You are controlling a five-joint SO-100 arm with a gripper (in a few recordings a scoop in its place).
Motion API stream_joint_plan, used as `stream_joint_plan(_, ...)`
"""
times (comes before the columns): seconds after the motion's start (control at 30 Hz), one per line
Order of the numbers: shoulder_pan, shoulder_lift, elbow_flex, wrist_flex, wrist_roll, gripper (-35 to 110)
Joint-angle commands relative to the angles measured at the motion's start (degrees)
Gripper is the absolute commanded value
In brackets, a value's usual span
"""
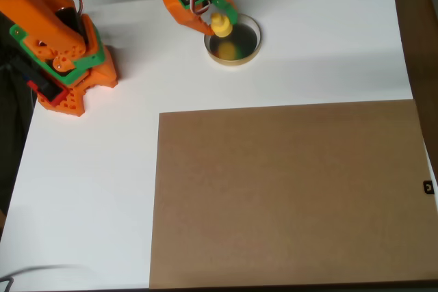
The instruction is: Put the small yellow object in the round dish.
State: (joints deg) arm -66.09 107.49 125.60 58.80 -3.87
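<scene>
Small yellow object (220, 25) clamped between gripper (217, 21) jaws, above round dish (252, 51)

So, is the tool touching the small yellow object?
Touching. In the overhead view the tool grips the small yellow object between its fingers, over the round dish.

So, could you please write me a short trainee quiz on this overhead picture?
1. True or false: the small yellow object lies on the brown board.
2. What is the gripper shut on?
3. The round dish sits on: A) the white table; B) the brown board; C) the orange arm base.

Key: 1. False, it is held over the dish. 2. The small yellow object. 3. A.
</scene>
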Motion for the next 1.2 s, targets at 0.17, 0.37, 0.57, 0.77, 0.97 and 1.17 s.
stream_joint_plan(0.17, 1.5, 1.6, -2.9, 1.8, -2.8, 17)
stream_joint_plan(0.37, 4.6, 3.7, -7.0, 6.5, -5.6, 18)
stream_joint_plan(0.57, 10.6, 6.9, -11.4, 11.9, -10.1, 18)
stream_joint_plan(0.77, 16.6, 10.9, -14.8, 18.2, -16.8, 19)
stream_joint_plan(0.97, 21.8, 11.1, -16.3, 19.8, -19.9, 19)
stream_joint_plan(1.17, 31.8, 9.1, -14.0, 15.2, -22.4, 19)
